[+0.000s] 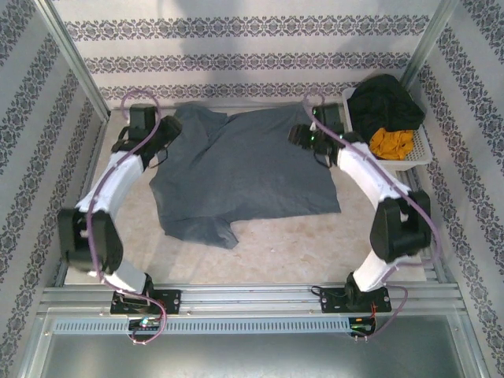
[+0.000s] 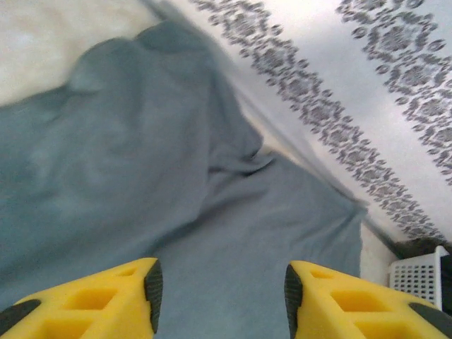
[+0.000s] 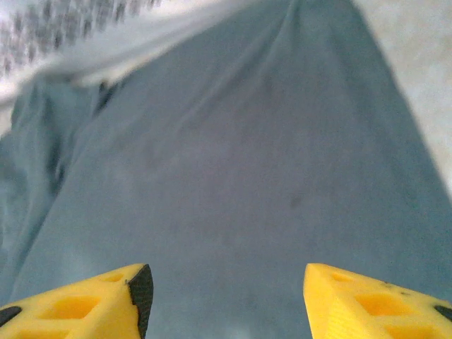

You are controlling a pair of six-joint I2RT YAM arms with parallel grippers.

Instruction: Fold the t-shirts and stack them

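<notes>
A slate blue-grey t-shirt (image 1: 248, 169) lies spread over the middle of the table, rumpled at its left side, one corner trailing toward the front. My left gripper (image 1: 164, 140) hovers over the shirt's left edge; its yellow fingers (image 2: 116, 300) stand wide apart with only cloth (image 2: 212, 212) showing below them. My right gripper (image 1: 303, 135) is over the shirt's far right part. Its fingers (image 3: 106, 304) are spread too, nothing pinched, the smooth cloth (image 3: 247, 176) beneath.
A white basket (image 1: 416, 153) at the back right holds a black garment (image 1: 383, 106) and an orange one (image 1: 391, 142). Patterned walls enclose the table on three sides. Bare tabletop (image 1: 307, 244) lies in front of the shirt.
</notes>
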